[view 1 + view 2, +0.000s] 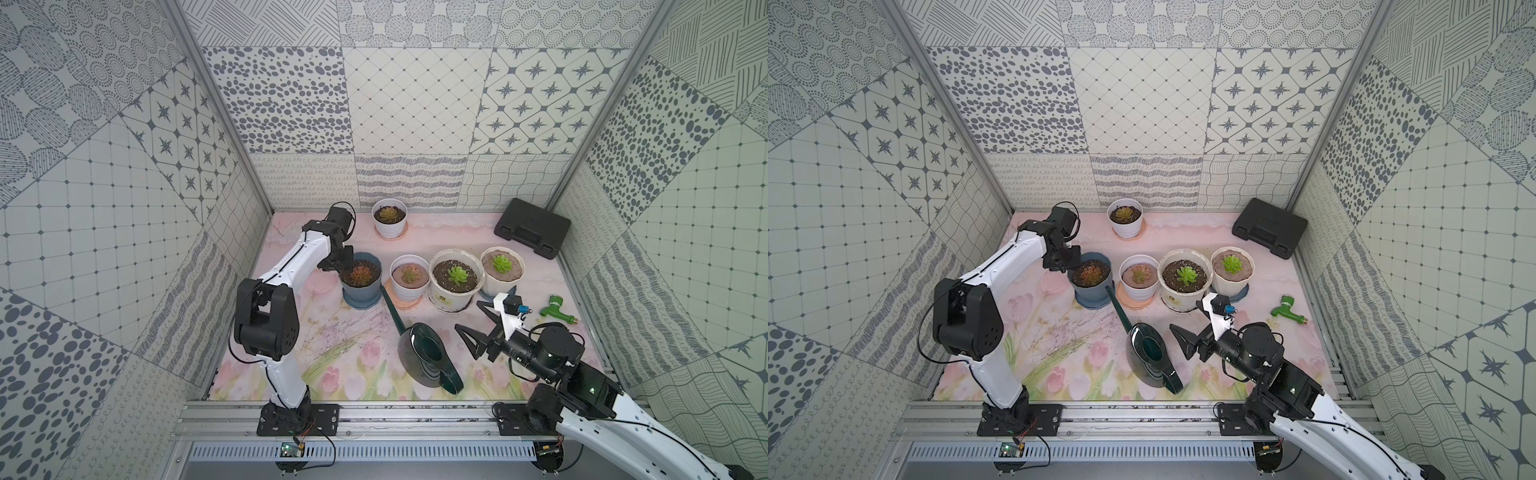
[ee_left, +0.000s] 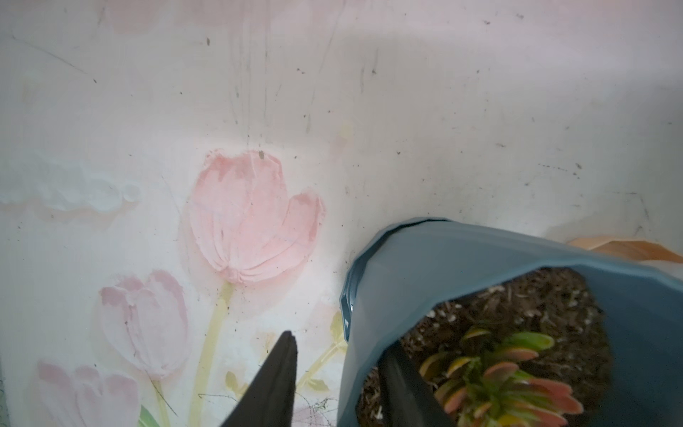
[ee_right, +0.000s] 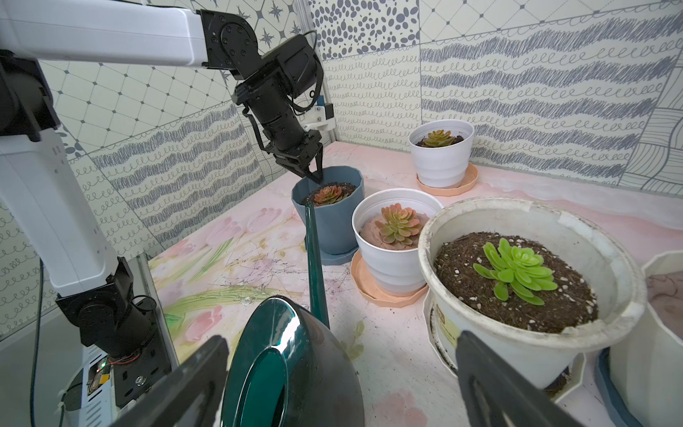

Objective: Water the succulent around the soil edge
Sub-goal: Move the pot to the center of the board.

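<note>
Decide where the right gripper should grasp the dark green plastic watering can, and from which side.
Grip the handle at the rear of the dark green plastic watering can, opposite its long spout. Come from the robot's right, where the open right gripper waits; the handle looks narrow, the body broad.

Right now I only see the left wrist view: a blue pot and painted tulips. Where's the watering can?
Observer: The dark green watering can sits on the mat, free, spout aimed near your blue pot.
Operator: Who can grab it?
Observer: The right tool hangs wide open just beside it.
Operator: Which plant is thirsty?
Observer: The succulent in the white fluted pot, at the right end of the blue pot's row.
</note>
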Controlling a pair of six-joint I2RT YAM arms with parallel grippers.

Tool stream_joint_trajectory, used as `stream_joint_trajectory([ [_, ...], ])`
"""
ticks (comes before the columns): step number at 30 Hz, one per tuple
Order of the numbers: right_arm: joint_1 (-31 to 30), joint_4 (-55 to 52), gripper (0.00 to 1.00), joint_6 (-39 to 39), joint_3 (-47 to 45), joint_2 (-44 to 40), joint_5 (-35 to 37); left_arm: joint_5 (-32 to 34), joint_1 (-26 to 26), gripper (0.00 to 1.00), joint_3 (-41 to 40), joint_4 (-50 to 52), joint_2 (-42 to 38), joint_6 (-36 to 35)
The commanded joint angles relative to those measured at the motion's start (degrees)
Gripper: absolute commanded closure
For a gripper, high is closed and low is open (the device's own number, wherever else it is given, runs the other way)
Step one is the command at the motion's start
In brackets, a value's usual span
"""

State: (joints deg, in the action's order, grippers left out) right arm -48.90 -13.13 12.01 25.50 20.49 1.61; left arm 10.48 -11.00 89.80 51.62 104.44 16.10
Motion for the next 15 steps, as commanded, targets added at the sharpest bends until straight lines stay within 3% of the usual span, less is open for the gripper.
stream_joint_trajectory([
  [1,-0.2,1.6,0.02,0.3,0.6,0.6,0.3,1.9,1.6,0.54,2.8,-1.7,-1.5,-0.9],
  [7,-0.2,2.1,0.02,0.1,0.6,1.1,-0.5,-3.4,4.4,0.47,10.5,-2.2,-1.1,-1.8],
  [15,-0.2,6.7,0.02,-0.7,-1.2,-0.9,-7.1,-14.3,4.9,0.43,21.2,-13.1,7.6,-2.1],
])
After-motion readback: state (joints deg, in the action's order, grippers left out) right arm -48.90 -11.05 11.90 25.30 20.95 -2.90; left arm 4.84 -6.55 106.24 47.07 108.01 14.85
